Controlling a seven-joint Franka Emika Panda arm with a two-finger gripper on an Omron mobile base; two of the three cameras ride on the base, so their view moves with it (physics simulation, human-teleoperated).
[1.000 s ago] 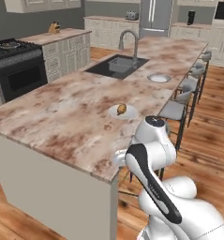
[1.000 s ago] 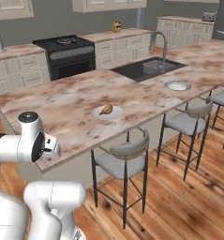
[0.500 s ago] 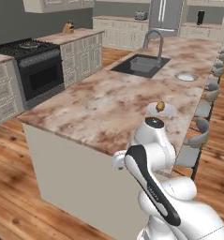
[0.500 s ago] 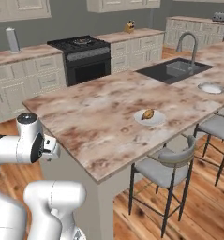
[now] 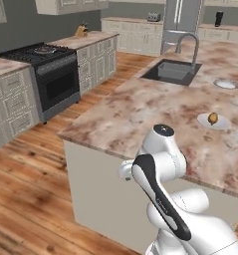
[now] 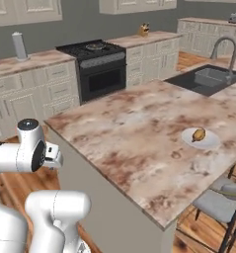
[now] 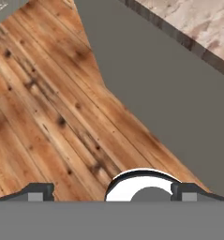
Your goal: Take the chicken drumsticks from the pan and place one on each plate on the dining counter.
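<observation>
Pincer is hanging wide and empty over the wood floor; one drumstick is sitting on a plate on the table.

Wood plank floor, black stove, cream cabinets, grey wall

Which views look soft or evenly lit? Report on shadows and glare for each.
Left base view: flat light, no glare on the dining counter, far fridge soft. Right base view: drumstick casts barely a shadow on its plate. Hand view: wooden floor grain blurry, no glare.
</observation>
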